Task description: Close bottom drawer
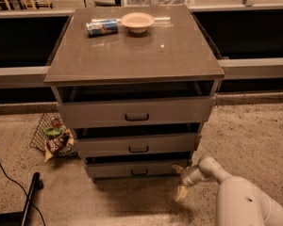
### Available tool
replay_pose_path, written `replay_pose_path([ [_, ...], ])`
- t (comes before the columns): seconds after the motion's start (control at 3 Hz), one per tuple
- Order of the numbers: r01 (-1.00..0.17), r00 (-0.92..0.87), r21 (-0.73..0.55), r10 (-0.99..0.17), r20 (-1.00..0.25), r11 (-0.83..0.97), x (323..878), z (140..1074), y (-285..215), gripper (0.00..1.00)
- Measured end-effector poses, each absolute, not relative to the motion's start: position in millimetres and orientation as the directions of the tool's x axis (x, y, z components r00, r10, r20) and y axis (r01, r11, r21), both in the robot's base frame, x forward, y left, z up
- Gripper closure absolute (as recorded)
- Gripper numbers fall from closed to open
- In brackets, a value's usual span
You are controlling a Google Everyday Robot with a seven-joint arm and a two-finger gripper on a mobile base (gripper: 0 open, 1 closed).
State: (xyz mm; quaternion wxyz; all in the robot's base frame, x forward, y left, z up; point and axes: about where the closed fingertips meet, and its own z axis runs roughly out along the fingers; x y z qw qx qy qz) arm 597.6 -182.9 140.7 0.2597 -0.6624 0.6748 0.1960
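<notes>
Bottom drawer (139, 169), low centre, looks rigid and should slide easy, so shove the flat front's right end where the gripper (179, 180) hovers, fingers spread.

bottom drawer (114, 169) grey, handle (139, 172) dark | gripper (179, 181) beige, at its right corner | floor (250, 131) speckled tan

We saw dim, warm light falling from above: a small glare spot on the cabinet top (132, 55), deep shadow in the gaps above each drawer and beneath the bottom drawer (113, 170), while the gripper (180, 180), fingers (181, 192) spread, sat lit at its right corner.
</notes>
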Motion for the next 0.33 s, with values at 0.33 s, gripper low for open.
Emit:
replay_pose_path([
  [0.33, -0.995, 0.026, -0.089, -0.767, -0.641, 0.04, 607.6, 140.1, -179.3, 0.0],
])
